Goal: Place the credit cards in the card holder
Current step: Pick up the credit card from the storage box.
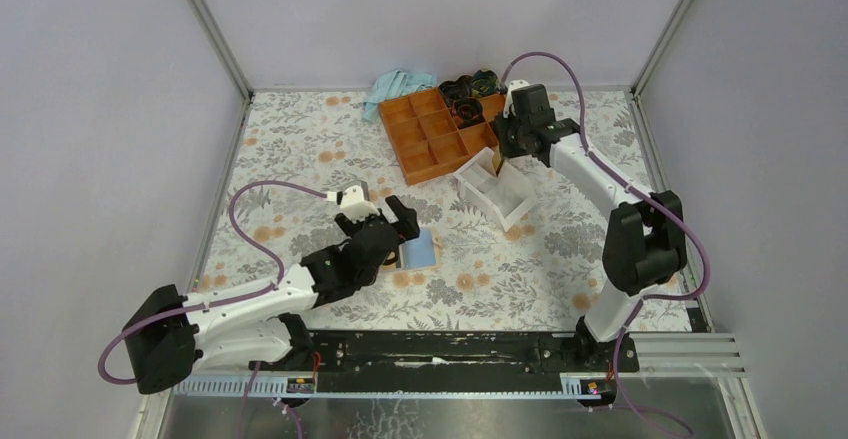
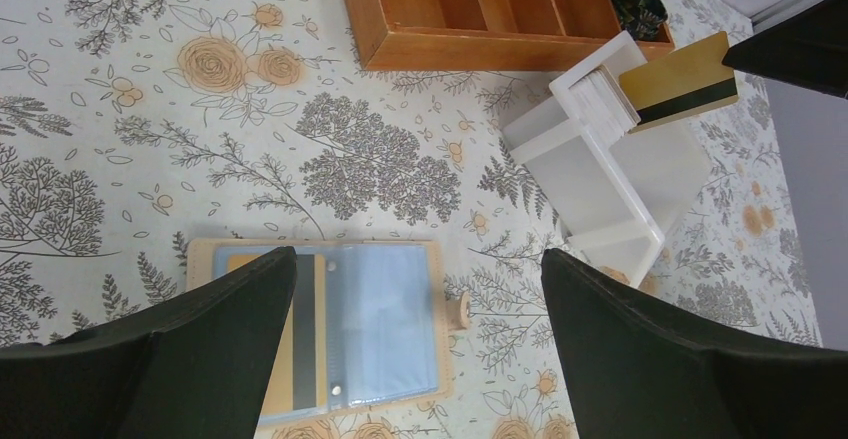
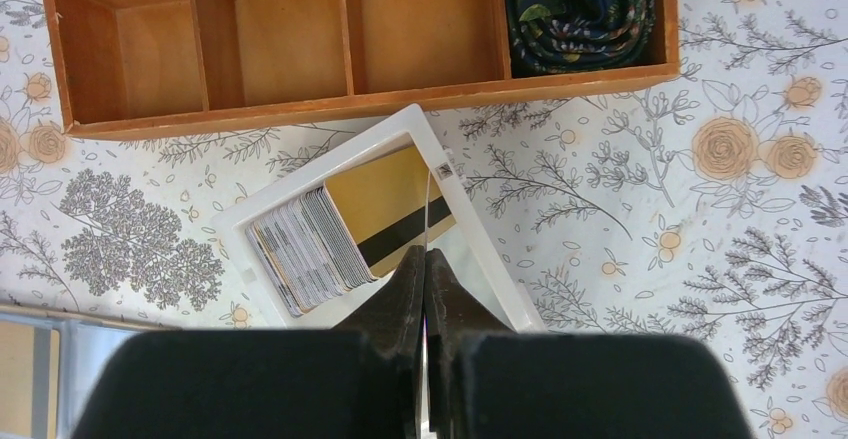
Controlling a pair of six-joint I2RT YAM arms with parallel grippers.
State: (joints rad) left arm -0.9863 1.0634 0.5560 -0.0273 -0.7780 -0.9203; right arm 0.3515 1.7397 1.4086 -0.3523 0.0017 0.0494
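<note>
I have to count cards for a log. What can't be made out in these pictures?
- Left wrist view: the open left pincer hides the left part of the open tan card holder with clear sleeves, so its card count is unclear.
- Right wrist view: the shut right pincer covers the white plastic box's near corner and the gold striped card's edge; the stacked cards' print is too small.

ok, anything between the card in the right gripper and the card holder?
Only the white plastic box on the table between them. But the left gripper hangs open directly over the open card holder, fingers either side, likely blocking the gold card held by the right gripper from coming down.
</note>
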